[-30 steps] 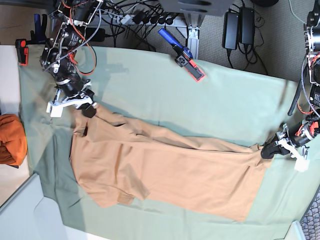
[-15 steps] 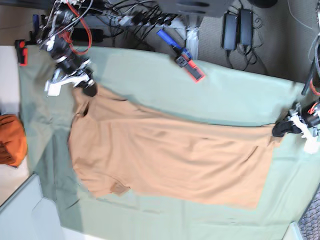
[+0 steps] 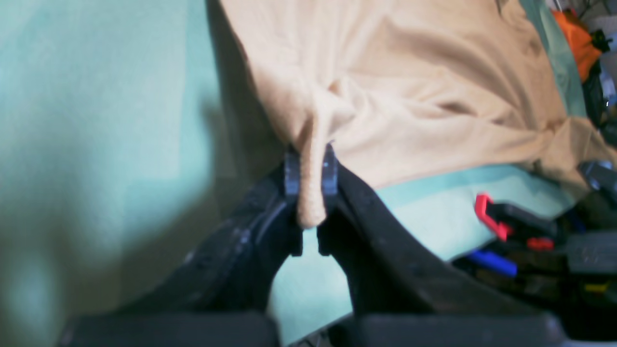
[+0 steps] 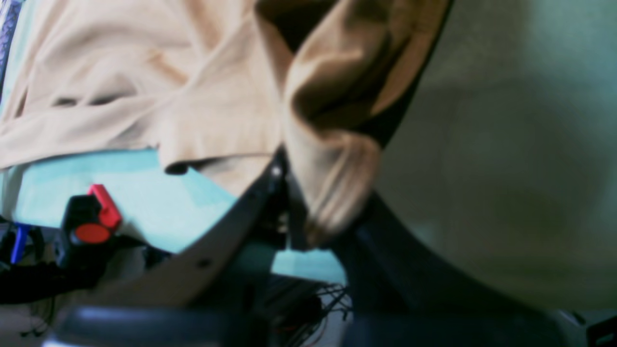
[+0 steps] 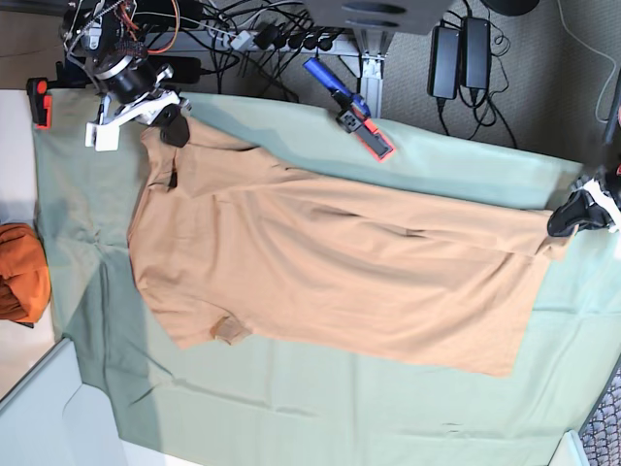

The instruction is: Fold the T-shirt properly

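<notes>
Cloth was gripped at both ends when you reached this moment. Your left tool [image 3: 309, 168] was closed on a narrow fold of the T-shirt [image 5: 330, 282], the fabric pinched between its dark fingers [image 3: 291, 168] and hanging a little below them. In the base view that tool [image 5: 572, 216] sat at the right edge of the tabletop, holding the shirt's far hem corner. Your right tool [image 4: 308, 202] was likewise clamped on a thicker bunch of the same shirt; in the base view it [image 5: 165, 121] stood near the tabletop's upper left corner, at the shirt's shoulder. Between the two tools, the T-shirt hung down from its upper edge, which was stretched in the air above the pale green sheet [image 5: 456, 184], with one short sleeve turned under near the lower left. An orange cloth bundle [image 5: 21, 272] rested off the sheet at the left edge. A blue-and-red clamp [image 5: 351, 109] gripped the sheet's upper edge, clear of the shirt.
</notes>
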`<act>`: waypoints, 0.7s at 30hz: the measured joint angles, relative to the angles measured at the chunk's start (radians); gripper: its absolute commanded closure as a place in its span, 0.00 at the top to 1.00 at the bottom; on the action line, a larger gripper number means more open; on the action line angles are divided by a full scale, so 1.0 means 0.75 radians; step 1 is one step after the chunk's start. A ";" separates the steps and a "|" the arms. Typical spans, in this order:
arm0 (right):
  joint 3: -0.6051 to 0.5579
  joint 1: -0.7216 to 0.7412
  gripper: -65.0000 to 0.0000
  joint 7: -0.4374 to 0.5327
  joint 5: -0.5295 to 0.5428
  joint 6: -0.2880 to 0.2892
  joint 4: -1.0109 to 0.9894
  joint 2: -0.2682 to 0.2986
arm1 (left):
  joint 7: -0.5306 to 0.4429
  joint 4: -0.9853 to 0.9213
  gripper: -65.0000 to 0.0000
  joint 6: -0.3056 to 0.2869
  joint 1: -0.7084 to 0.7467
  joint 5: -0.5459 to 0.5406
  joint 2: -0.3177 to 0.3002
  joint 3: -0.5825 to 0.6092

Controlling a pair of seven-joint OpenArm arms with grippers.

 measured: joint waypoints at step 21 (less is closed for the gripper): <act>0.052 -0.047 0.00 0.000 0.005 0.000 0.001 0.161 | 0.002 0.071 0.00 -0.001 0.129 -0.043 0.000 -0.085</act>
